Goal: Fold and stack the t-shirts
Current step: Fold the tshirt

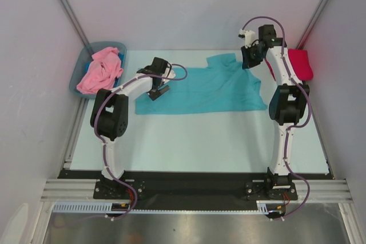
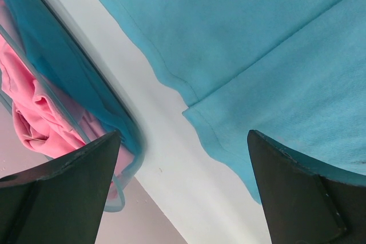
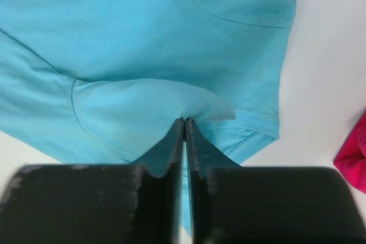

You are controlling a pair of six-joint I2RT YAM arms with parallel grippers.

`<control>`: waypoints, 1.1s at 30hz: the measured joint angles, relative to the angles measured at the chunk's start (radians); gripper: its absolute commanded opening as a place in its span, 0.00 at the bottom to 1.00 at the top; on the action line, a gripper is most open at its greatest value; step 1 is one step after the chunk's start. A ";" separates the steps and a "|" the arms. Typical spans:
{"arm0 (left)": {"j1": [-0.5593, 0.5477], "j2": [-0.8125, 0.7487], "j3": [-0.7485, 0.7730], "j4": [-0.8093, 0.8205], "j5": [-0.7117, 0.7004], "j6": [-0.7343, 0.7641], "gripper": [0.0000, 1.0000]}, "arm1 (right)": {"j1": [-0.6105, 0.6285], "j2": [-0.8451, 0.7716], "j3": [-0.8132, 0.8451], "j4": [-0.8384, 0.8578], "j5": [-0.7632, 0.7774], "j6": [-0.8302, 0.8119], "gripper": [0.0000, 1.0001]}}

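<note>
**A:** Which surface carries the objects?

**B:** 1 table (image 1: pixel 200 141), flat and pale mint, with a black strip (image 1: pixel 194 184) along its near edge.

**A:** What lies directly on it?

**B:** 3 items, all on the far half.
(a) A teal t-shirt (image 1: pixel 211 90), spread mostly flat from left of centre to the right, with 1 sleeve pointing toward the far edge.
(b) A red t-shirt (image 1: pixel 301 64), folded compactly at the far right edge. It is near the teal t-shirt, with bare table between them.
(c) A grey-blue bin (image 1: pixel 102 44) at the far left corner, well apart from the red t-shirt.
</note>
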 measured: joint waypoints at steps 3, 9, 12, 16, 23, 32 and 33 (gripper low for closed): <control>-0.004 0.000 0.000 0.000 0.000 0.000 1.00 | 0.002 0.005 0.000 0.002 0.007 0.001 0.34; -0.008 0.000 0.000 0.000 -0.001 0.000 1.00 | 0.004 0.008 -0.029 0.016 0.030 0.000 0.37; -0.010 0.000 0.000 0.000 -0.001 0.000 1.00 | 0.002 0.008 -0.066 0.024 0.037 0.000 0.37; -0.017 0.000 0.000 0.000 -0.002 0.001 1.00 | -0.006 -0.018 -0.137 0.043 0.049 0.001 0.37; -0.030 -0.005 -0.004 0.006 -0.016 0.002 1.00 | -0.018 -0.239 -0.495 0.140 0.138 -0.029 0.28; -0.044 -0.007 -0.020 0.038 -0.048 0.021 1.00 | 0.074 -0.222 -0.369 0.057 0.113 -0.070 0.32; -0.044 -0.010 -0.028 0.044 -0.050 0.026 1.00 | 0.095 -0.206 -0.323 0.051 0.111 -0.074 0.32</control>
